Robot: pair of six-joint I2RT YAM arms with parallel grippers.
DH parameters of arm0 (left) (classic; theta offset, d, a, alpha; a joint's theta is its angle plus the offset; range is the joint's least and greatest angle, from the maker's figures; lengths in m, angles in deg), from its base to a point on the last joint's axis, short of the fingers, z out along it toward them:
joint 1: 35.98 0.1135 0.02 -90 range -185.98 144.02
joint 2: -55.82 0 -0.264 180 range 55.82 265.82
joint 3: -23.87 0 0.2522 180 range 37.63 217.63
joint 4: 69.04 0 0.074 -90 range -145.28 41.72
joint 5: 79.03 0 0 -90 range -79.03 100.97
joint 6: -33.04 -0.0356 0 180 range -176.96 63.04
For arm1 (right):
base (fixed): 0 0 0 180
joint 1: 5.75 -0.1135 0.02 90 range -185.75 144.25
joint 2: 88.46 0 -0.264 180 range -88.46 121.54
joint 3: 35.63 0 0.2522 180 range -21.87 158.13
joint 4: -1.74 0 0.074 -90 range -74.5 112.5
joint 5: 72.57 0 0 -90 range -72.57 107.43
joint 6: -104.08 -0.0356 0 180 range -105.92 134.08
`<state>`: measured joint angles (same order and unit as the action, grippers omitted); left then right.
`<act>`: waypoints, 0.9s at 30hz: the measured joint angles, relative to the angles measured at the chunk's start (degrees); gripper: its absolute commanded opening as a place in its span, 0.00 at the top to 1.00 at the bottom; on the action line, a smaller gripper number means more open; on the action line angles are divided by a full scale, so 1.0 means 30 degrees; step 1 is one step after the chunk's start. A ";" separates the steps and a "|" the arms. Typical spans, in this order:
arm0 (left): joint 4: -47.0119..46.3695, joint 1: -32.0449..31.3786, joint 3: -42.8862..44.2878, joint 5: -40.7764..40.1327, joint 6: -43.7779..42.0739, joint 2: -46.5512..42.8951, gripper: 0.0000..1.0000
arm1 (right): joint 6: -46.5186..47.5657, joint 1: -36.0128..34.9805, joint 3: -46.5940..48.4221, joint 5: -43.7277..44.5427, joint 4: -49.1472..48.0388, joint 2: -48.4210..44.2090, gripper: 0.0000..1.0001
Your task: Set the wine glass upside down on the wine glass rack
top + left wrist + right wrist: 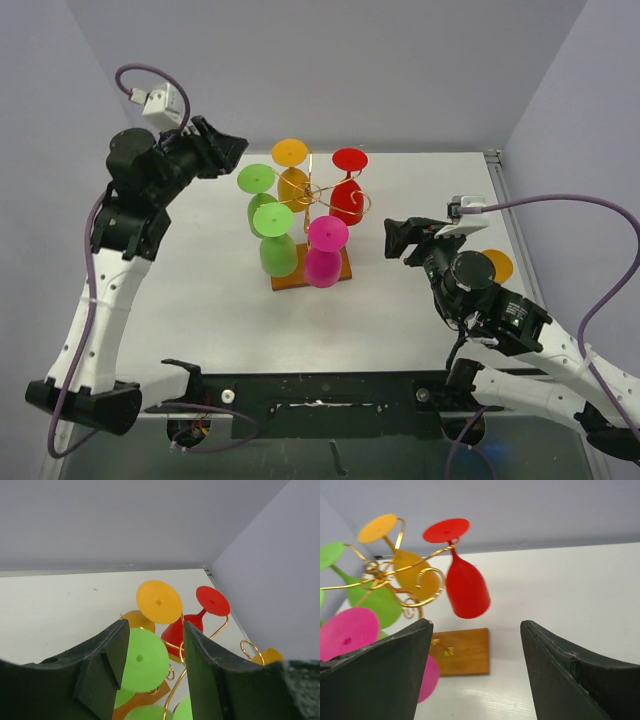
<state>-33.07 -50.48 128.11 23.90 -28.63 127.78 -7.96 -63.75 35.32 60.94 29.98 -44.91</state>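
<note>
Rack (467, 652): gold wire stand on a brown wooden base, at the middle of the table (200, 300), between the two arms.
Hung, bowl down: five glasses, each with its stem caught in a scroll arm and its foot on top.
Back row: orange glass (293, 183) and red glass (347, 200).
Left side: two green glasses, rear (262, 215) and front (277, 255).
Front: pink glass (322, 265), its bowl low over the base.
Loose item: orange disc (497, 265) on the table behind the right arm, well apart from the rack. It is mostly hidden, so it may be the foot or rim of a sixth glass, but I cannot tell.
Done: five places filled, and nothing is in transit.
Left to do: if the disc is a glass, it has yet to be picked up, turned over and hung. The curl just beside the red glass looks free to take it.
Left gripper (154, 630): jaws parted partway with nothing between them.
Left arm: raised high at the table's far left, elbow bent, wrist nearly level and turned right so the fingers look over the rack top.
Right gripper (476, 630): jaws spread wide and empty.
Right arm: low on the right, forearm reaching inward. The fingers are level with the bowls, pointing at the red glass and base, close but not touching.
</note>
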 measured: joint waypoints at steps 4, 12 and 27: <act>-0.0561 0.0000 -0.3337 -0.0765 -0.0984 -0.3679 0.53 | -0.0495 0.0590 0.0437 0.1865 0.2827 0.0291 0.26; -0.1792 0.0000 -1.1482 -0.3920 -0.3446 -1.0630 0.51 | -0.1384 0.6164 0.0743 0.2011 0.7584 0.1107 0.25; -0.5727 -0.0780 -1.7070 -0.7584 -0.4517 -1.5016 0.50 | -0.1654 1.6422 -0.0707 -0.4699 0.8896 0.3723 0.52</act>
<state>-50.25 -52.82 76.90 1.15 -42.18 82.74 -12.92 -14.48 33.20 46.84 56.67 -33.74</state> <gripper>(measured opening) 0.499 0.533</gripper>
